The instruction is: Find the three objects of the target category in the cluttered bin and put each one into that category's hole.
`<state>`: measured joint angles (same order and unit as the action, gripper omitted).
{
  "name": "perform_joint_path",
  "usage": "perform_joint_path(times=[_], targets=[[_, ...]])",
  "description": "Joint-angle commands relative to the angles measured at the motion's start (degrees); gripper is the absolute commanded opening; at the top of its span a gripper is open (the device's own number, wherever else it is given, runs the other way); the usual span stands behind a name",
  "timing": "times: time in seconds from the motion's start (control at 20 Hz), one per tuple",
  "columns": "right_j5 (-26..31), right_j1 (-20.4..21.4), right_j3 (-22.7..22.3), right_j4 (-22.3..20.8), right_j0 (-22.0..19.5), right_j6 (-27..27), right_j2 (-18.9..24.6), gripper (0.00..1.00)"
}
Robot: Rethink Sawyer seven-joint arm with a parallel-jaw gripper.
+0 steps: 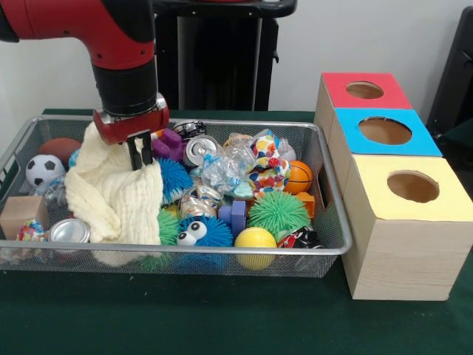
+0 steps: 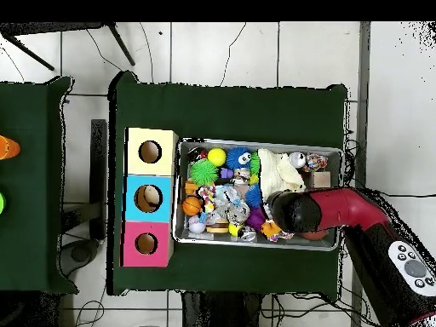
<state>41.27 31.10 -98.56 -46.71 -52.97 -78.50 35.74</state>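
One camera faces me from across the table, set low and close — my arm (image 1: pixel 111 52) drops into its picture from the top, and the bin (image 1: pixel 336 248) fills most of the frame, with the three-holed wooden box (image 1: pixel 403 259) at its right edge. The other camera hangs high above and looks straight down, much farther off, so the whole green table (image 2: pixel 230 106) and the tiled floor (image 2: pixel 400 94) around it show. There my arm (image 2: pixel 341 209) enters from the lower right, and the box (image 2: pixel 132 196) lies left of the bin (image 2: pixel 260 245) — turned half round against the front view. Both views share the bin, the box and my arm's end.
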Motion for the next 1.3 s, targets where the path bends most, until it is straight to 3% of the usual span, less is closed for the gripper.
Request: perform_joint_path(times=[0.05, 0.25, 0.65, 1.3], targets=[[4.4, 6.8, -6.4, 5.0, 0.7, 7.7, 5.2, 0.00], [6.1, 10.9, -7.2, 9.1, 1.2, 6.9, 6.9, 0.00], [6.8, 15.9, -8.2, 12.0, 3.7, 6.0, 7.2, 0.00], [1.0, 20.6, -16.3, 18.3, 6.9, 0.2, 7.3, 0.00]])
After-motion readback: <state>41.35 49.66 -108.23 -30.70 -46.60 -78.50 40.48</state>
